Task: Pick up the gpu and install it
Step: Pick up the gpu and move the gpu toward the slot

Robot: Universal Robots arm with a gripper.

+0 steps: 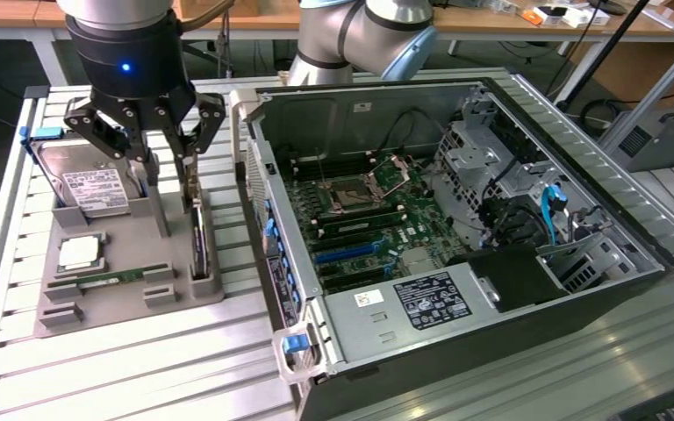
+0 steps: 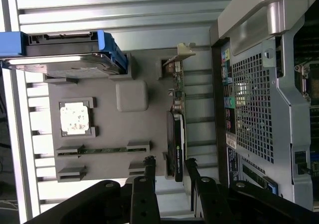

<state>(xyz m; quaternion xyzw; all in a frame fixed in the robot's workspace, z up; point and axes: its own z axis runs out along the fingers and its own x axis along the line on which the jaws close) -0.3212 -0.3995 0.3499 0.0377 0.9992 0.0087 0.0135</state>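
Gpu point(image 1: 200, 239) upright in grey tray point(image 1: 115, 305) on slatted metal table point(image 1: 138, 373), desks point(image 1: 483, 19) behind

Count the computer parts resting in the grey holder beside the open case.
4: the hard drive at the far end, the processor next, the memory stick nearest, the gpu on edge beside the case. None seems hidden.

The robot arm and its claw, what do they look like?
The arm is silver-grey tubing with rounded joints and a light blue cap. The claw is black, with a round body, a small blue light and two jointed fingers.
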